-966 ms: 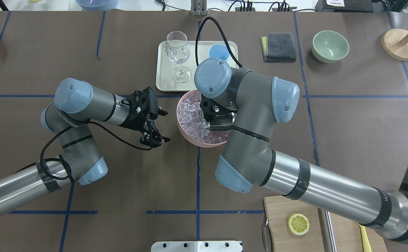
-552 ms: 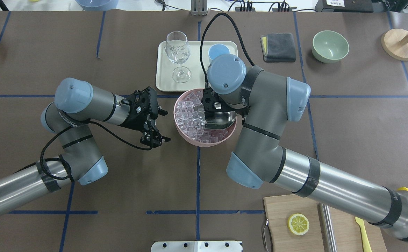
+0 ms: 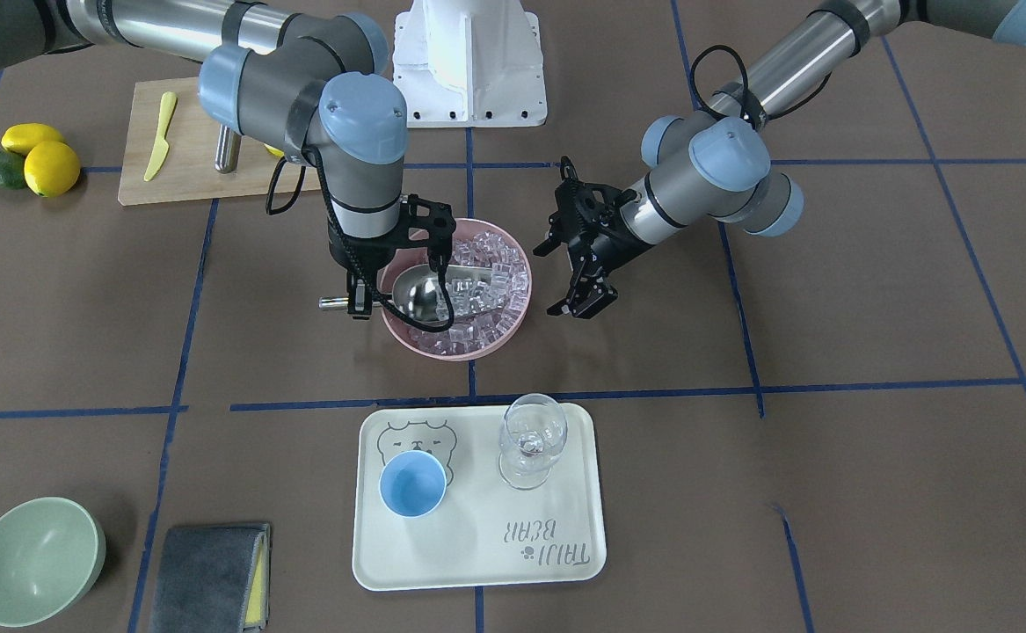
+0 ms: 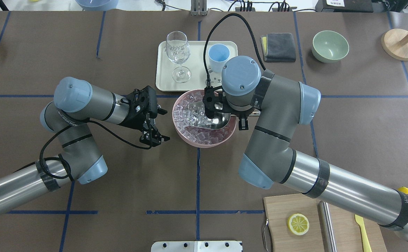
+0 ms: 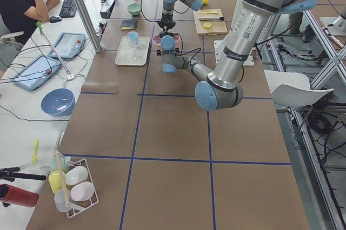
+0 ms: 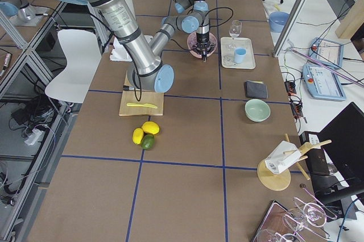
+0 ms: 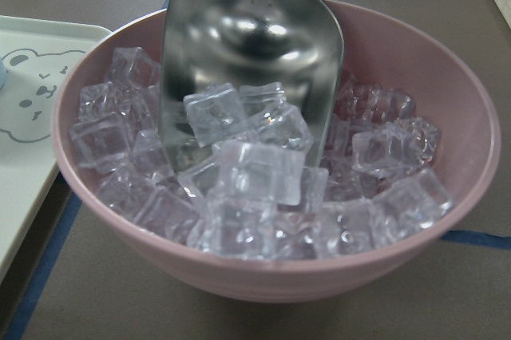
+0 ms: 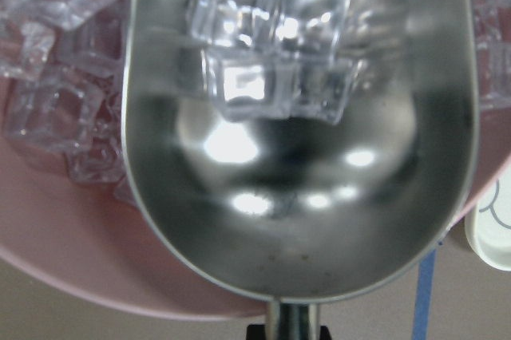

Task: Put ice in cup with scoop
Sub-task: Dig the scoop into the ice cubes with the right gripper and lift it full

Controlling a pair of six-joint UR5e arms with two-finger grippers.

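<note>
A pink bowl (image 4: 204, 143) at mid-table is heaped with ice (image 4: 189, 115). The steel scoop (image 4: 218, 120) lies tilted in it, its mouth pushed into the cubes, and a few cubes (image 8: 271, 77) rest in the trough (image 7: 239, 45). My right gripper (image 3: 356, 303) is shut on the scoop's thin handle at the bowl's right rim. To the bowl's left my left gripper (image 4: 167, 126) hangs open, holding nothing and apart from the bowl. The light-blue cup (image 4: 219, 56) stands empty on the cream tray (image 4: 165, 82) behind the bowl.
A wine glass (image 4: 178, 52) shares the tray with the cup. A grey cloth (image 4: 278, 46), a green bowl (image 4: 330, 46) and a wooden stand (image 4: 400, 43) sit at the back right. A cutting board (image 4: 280, 224) carries a lemon slice (image 4: 298, 224), a steel cylinder and a yellow knife.
My right wrist has swung rightward, uncovering the cup and turning the scoop so its mouth digs into the ice. The left arm has stayed put.
</note>
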